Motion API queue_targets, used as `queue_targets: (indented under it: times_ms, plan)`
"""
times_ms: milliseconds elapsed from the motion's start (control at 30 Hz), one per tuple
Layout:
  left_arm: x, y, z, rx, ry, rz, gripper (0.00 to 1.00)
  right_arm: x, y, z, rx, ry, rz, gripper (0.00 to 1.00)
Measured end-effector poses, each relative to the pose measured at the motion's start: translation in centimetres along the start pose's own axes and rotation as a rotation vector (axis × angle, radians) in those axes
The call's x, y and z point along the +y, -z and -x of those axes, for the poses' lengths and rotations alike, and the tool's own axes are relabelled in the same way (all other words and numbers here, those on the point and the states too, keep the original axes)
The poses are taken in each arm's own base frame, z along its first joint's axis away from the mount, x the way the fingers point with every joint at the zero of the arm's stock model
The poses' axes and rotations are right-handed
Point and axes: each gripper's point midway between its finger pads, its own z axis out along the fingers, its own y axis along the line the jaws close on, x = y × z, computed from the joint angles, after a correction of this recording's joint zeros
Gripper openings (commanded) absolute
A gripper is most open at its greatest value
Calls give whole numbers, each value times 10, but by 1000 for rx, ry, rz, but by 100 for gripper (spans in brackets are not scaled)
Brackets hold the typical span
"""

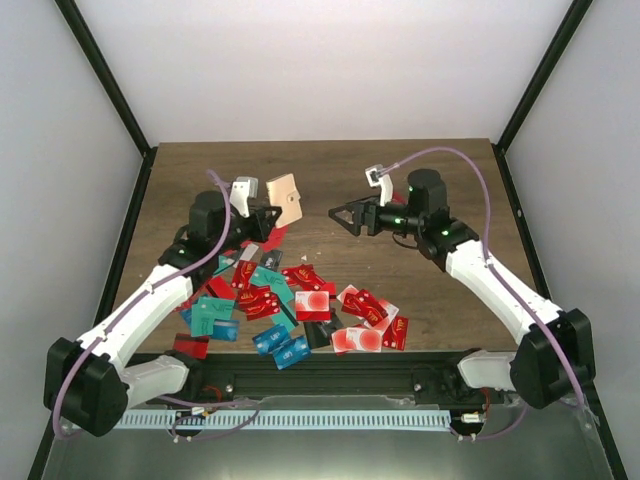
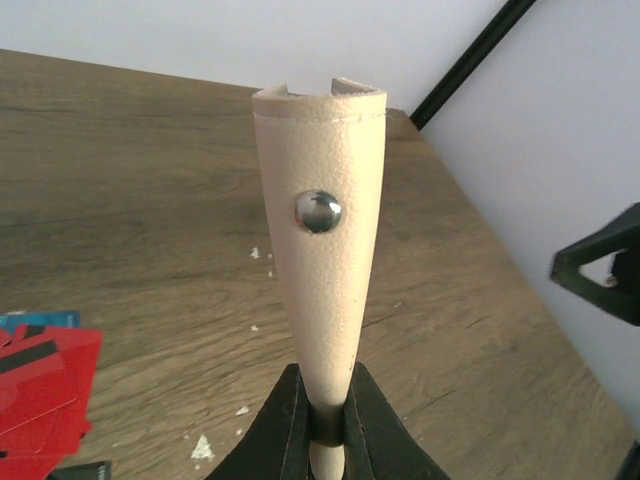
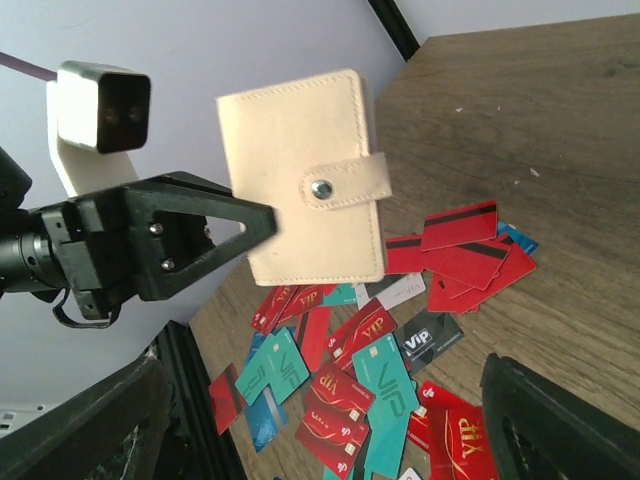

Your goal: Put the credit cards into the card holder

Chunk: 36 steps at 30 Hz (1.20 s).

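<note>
The beige card holder [image 1: 286, 197] hangs above the table, snapped closed, with my left gripper [image 1: 268, 213] shut on its lower edge. The left wrist view shows its spine and snap [image 2: 322, 260] rising from between the closed fingers [image 2: 328, 420]. In the right wrist view the card holder [image 3: 300, 180] faces me, tab buttoned. My right gripper [image 1: 335, 213] stands open a short way to its right, with nothing between its fingers [image 3: 320, 370]. The credit cards [image 1: 290, 300], mostly red with some teal, blue and black, lie scattered on the table below [image 3: 380, 390].
The wooden table [image 1: 400, 180] is ringed by white walls and black frame posts. The card pile spreads from the left arm toward the front middle. A few red cards [image 2: 40, 390] lie at the lower left of the left wrist view.
</note>
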Motion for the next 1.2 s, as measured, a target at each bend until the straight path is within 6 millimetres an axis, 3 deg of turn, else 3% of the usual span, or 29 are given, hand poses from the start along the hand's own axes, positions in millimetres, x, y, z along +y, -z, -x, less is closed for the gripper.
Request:
queue_targets:
  times_ms: [100,200,300,433,700,767,900,967,1067,1200]
  plan:
    - [9,1,-5,23,-6,33,7,9,-4,1,-13,30,-19,87]
    - [17,1,-7,35,1,52,22,17,-12,4,-28,59,-46,86]
    - [26,0,-8,40,5,74,4,22,-20,13,-43,76,-66,84]
    - [30,-1,-11,51,2,88,4,18,-44,22,-41,77,-113,82]
    - [28,-1,-18,81,7,83,4,1,-82,2,37,22,-190,81]
    - [29,-1,-21,89,9,89,9,-9,-85,-2,45,6,-229,82]
    - [32,-3,-25,106,6,95,38,-37,-83,-13,69,-35,-352,81]
    - [36,-9,-31,127,6,98,44,-50,-83,-21,81,-67,-396,80]
    - [50,-30,-54,204,41,107,51,-80,-83,-50,137,-152,-436,75]
    - [72,-58,-89,319,84,124,58,-136,-86,-90,228,-297,-500,71]
